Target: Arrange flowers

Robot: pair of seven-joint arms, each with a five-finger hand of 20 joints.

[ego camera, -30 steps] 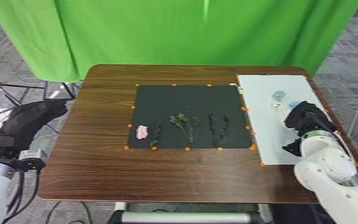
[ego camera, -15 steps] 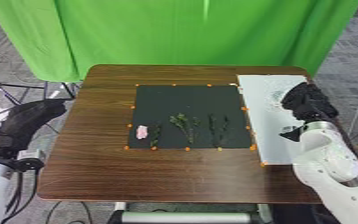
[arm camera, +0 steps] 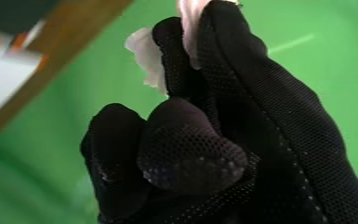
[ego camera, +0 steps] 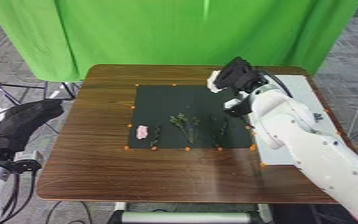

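Observation:
My right hand point(ego camera: 240, 76) is over the far right corner of the black mat point(ego camera: 171, 102), with a pale flower point(ego camera: 214, 81) at its fingers. In the right wrist view, the hand point(arm camera: 282, 115) pinches the pinkish-white flower point(arm camera: 146, 55), whose petals stick out on both sides of a finger. On the mat lie a pink flower point(ego camera: 142, 132), a short dark stem point(ego camera: 156, 135), a leafy green sprig point(ego camera: 182, 122) and thin dark stems point(ego camera: 220, 131). My left hand point(ego camera: 33, 117) rests off the table's left side, fingers extended.
A white board point(ego camera: 286, 155) lies along the right side of the brown table point(ego camera: 149, 175), partly covered by my right arm, with a small dark thing point(ego camera: 318, 116) on it. Orange markers edge the mat. A green curtain point(ego camera: 184, 35) hangs behind.
My right hand has moved from the white board leftward and away to the mat's far corner, and the pale flower now shows at its fingers. The left hand has hardly moved.

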